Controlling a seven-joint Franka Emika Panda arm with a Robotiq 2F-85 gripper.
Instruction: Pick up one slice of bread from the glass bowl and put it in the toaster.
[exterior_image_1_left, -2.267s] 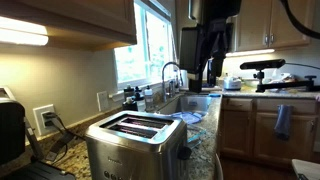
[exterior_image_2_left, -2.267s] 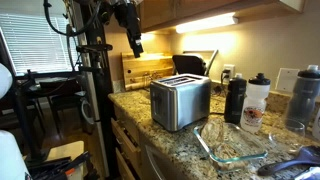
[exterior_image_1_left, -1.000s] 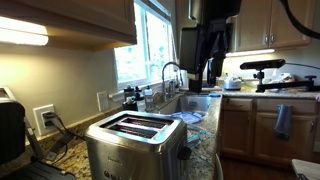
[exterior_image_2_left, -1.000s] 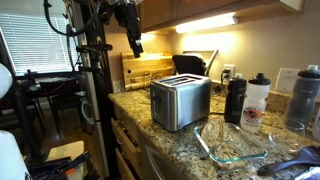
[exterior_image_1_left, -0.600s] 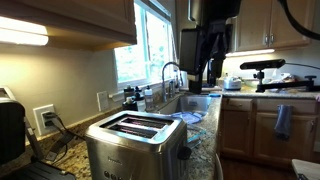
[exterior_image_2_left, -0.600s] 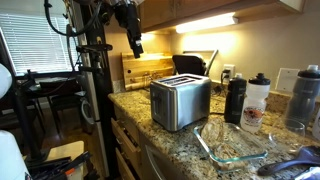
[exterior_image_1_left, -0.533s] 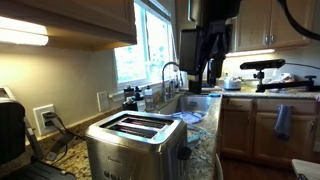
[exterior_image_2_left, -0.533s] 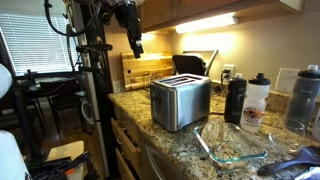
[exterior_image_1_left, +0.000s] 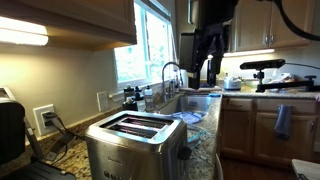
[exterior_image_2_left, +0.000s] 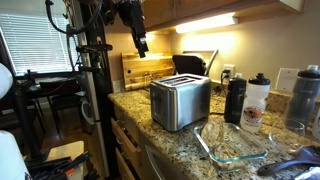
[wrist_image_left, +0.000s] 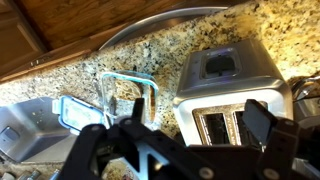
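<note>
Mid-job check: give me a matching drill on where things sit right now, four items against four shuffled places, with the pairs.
Items
1. brushed stainless-steel toaster
2. clear rectangular glass dish
3. tall black bottle
4. robot's hand

Places
A. high in the air, jaws open
B. at the front edge of the granite counter
C. near the wooden board
D. between the toaster and the white bottle

Pairs: 1-C, 2-B, 3-D, 4-A
</note>
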